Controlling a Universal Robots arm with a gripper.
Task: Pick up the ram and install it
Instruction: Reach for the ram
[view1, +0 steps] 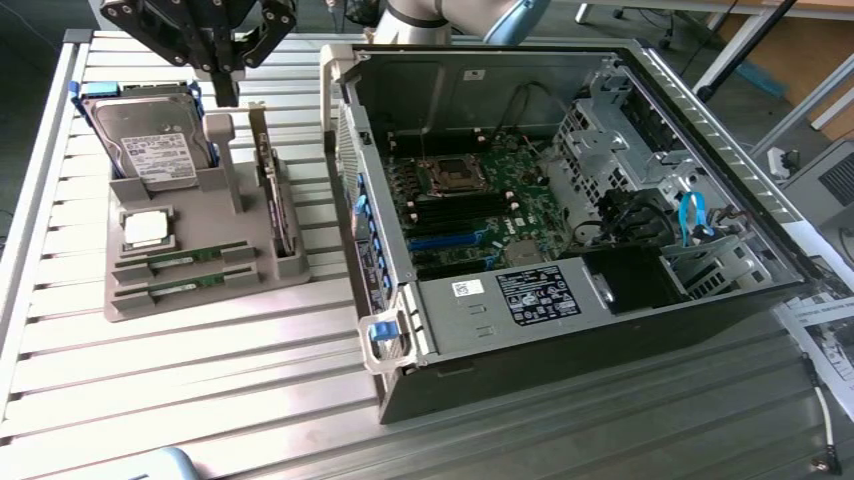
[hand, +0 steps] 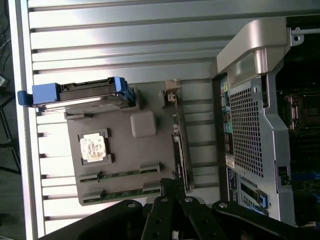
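Observation:
Two ram sticks, thin green boards, lie in slots at the near end of a grey holder (view1: 200, 305): one ram (view1: 187, 260) (hand: 125, 175) and a second ram (view1: 187, 287) (hand: 119, 193) beside it. My gripper (view1: 227, 88) (hand: 172, 186) hangs above the far end of the holder, near the hard drive (view1: 158, 145), well away from the ram sticks. Its fingers are shut together with nothing between them. The open computer case (view1: 561, 200) lies on the exterior view's right, with black memory slots (view1: 461, 210) on its motherboard.
The holder also carries the blue-framed hard drive (hand: 82, 95), a square silver processor (view1: 147, 228) (hand: 93, 147) and an upright expansion card (view1: 276, 200) (hand: 179, 145). The case's rear panel (hand: 250, 125) stands close beside the holder. Everything rests on a ribbed metal table (view1: 174, 390).

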